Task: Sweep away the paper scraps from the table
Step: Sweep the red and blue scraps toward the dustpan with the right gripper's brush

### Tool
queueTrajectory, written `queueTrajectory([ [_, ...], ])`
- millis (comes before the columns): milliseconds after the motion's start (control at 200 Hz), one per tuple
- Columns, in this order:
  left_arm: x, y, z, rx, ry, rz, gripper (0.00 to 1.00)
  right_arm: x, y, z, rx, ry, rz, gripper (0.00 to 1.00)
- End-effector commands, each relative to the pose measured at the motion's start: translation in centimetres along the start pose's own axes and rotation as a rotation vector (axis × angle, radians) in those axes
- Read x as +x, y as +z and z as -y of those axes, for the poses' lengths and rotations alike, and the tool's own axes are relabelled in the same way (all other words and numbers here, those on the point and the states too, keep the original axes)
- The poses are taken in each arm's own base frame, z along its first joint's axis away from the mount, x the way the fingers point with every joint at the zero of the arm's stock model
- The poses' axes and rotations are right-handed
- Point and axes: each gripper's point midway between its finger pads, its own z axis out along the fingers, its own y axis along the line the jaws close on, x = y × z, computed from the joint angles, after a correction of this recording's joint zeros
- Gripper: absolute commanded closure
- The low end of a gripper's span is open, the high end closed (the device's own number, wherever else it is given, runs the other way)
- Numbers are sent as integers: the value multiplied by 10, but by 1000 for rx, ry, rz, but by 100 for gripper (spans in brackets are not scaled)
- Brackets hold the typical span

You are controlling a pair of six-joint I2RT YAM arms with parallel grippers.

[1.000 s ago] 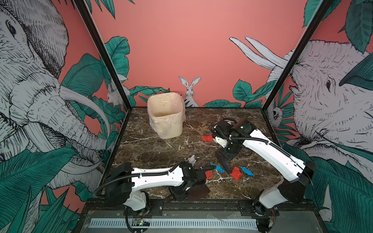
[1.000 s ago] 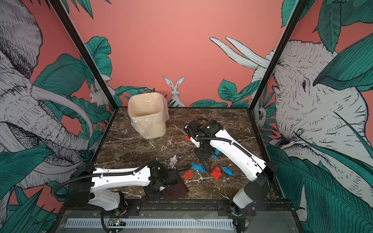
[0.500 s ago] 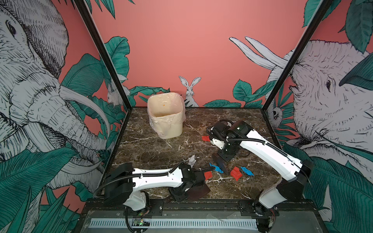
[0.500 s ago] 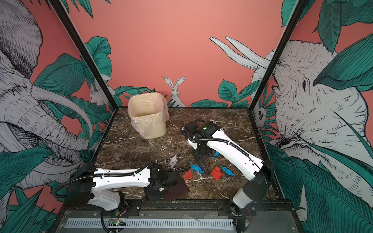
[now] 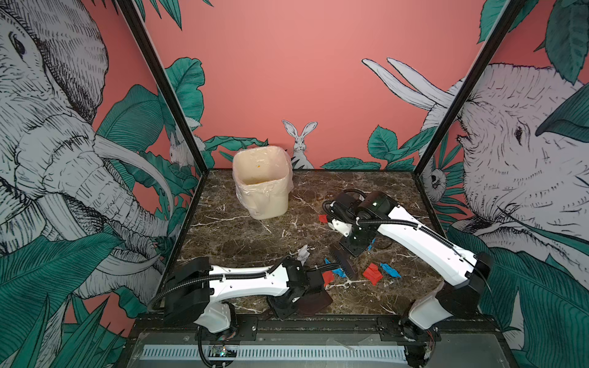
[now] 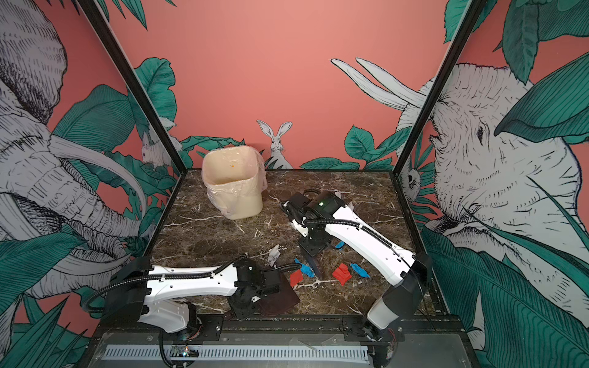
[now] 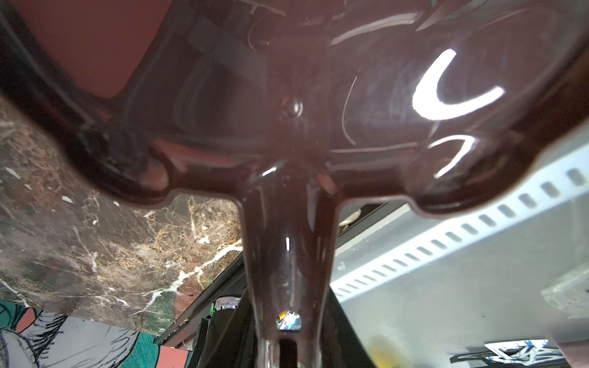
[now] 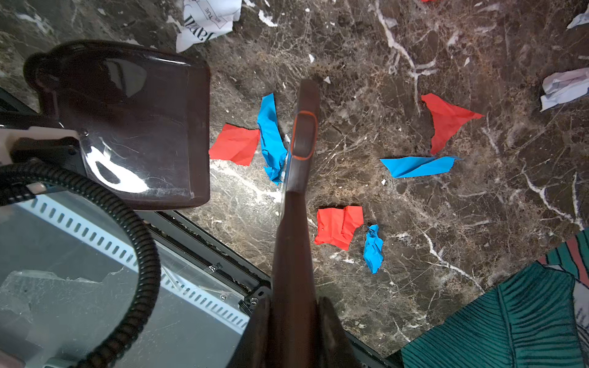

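At the near edge of the tabletop (image 5: 242, 242) the left pincer (image 5: 287, 307) clamps the dustpan (image 5: 315, 302) handle, mouth toward 1 o'clock, where 2 paper scraps (image 5: 328, 277) lie just short of the brush (image 5: 342, 265), gripped tight by the right pincer (image 5: 351, 247), lying 11-to-5 o'clock.

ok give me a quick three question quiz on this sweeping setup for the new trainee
1. True or false: the left end effector grips the dustpan.
2. What does the right end effector hold? A) brush B) sponge C) cloth
3. What colour is the paper scrap lying right at the dustpan's open edge?
Key: 1 true; 2 A; 3 red.
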Motion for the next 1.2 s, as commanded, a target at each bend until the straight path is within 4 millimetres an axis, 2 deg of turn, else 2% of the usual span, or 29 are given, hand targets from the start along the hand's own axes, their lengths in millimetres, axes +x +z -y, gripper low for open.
queueTrajectory([
  [0, 7, -2, -2, -1, -14, 3, 100, 3, 3, 1, 10, 0, -13, 100],
  [225, 8, -3, -3, -4, -13, 5, 100, 2, -1, -31, -79, -37, 7, 100],
  [500, 9, -4, -3, -5, -12, 2, 100, 0, -25, -73, -242, -88, 75, 100],
  [550, 9, -4, -3, -7, -11, 2, 100, 1, -28, -69, -217, -82, 88, 100],
  [645, 9, -4, -4, -7, -13, 3, 100, 6, -32, -41, -103, -68, 82, 100],
  [730, 8, -4, -3, -6, -11, 6, 100, 9, -30, -19, -40, -30, 65, 100],
  [815, 8, -5, -4, -7, -10, 4, 100, 8, -26, -8, 5, -14, 52, 100],
  [970, 8, -4, -4, -9, -10, 5, 100, 2, -7, -9, 18, -15, 5, 100],
  [1095, 7, -5, -4, -10, -10, 5, 100, -1, -1, -21, -12, -37, -10, 100],
  [1155, 8, -5, -4, -12, -9, 4, 100, -1, -4, -30, -41, -53, -9, 100],
  [1195, 8, -5, -4, -13, -9, 4, 100, -2, 2, -38, -61, -64, -33, 100],
])
